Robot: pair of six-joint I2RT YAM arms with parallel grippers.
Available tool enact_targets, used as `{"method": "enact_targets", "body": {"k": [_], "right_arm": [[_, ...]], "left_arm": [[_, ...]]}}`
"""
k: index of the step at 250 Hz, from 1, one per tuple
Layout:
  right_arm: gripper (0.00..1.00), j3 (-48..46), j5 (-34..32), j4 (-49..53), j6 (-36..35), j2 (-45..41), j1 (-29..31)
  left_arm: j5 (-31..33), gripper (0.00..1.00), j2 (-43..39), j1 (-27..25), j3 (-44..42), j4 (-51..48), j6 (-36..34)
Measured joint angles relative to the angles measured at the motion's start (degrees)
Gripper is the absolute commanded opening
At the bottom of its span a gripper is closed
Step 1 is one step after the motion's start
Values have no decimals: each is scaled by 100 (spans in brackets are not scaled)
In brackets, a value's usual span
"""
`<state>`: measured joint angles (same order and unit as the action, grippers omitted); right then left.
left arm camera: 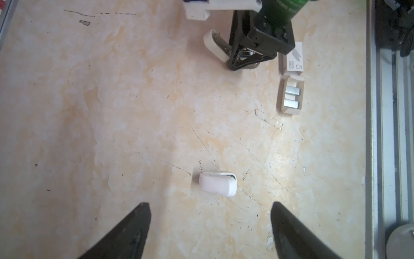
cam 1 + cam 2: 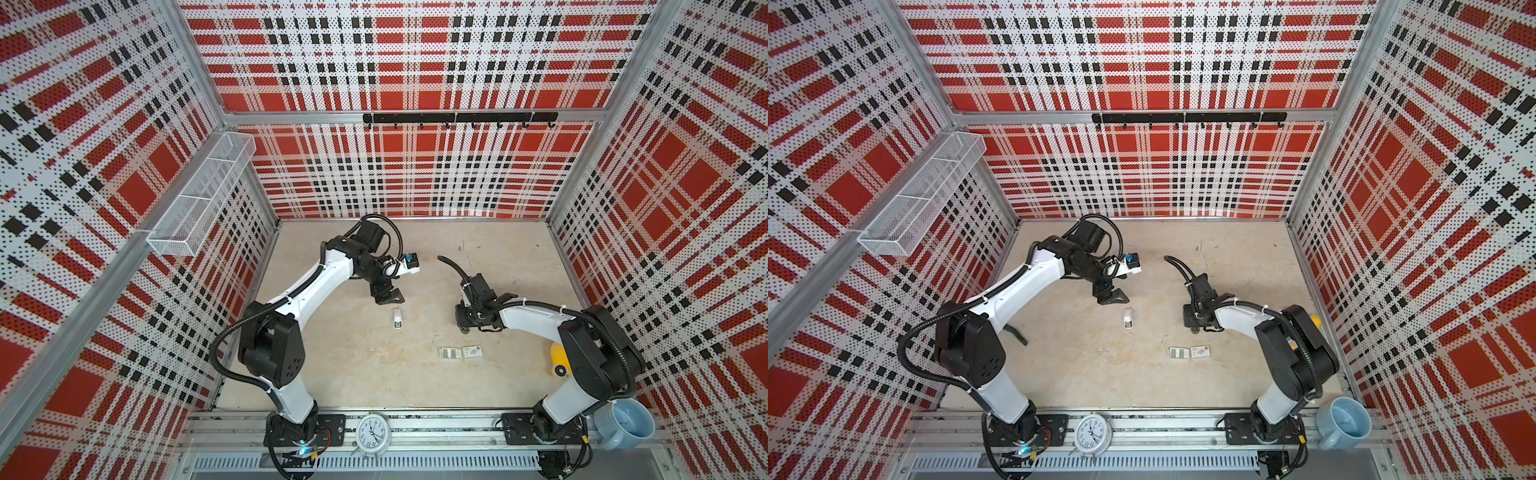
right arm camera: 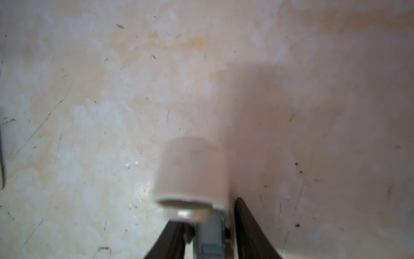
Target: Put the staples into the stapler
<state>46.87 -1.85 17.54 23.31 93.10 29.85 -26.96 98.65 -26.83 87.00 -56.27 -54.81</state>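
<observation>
Stapler (image 1: 212,46) seen lid-open between right hand (image 3: 208,213) jaws, upper frame; grip can't be told. Left hand (image 1: 210,205) open, empty. Next, likely: staples (image 1: 292,90) to be lifted and loaded.

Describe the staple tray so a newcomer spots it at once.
On the beige table, near the right arm, two white cardboard pieces lie side by side. The tray is the open one holding silver-grey strips; its neighbour is a printed sleeve with an orange mark.
</observation>
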Motion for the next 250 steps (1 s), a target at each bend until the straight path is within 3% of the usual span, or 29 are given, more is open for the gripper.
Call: {"method": "enact_targets", "body": {"k": [104, 189, 250], "right_arm": [[58, -4, -15, 308, 22, -581, 35], [59, 7, 214, 940, -44, -1189, 35], [61, -26, 542, 1314, -31, -1974, 33]], "left_arm": [[636, 88, 157, -256, 184, -538, -994], [1231, 87, 332, -444, 210, -857, -1661], [1532, 87, 905, -608, 442, -1014, -2140]]}}
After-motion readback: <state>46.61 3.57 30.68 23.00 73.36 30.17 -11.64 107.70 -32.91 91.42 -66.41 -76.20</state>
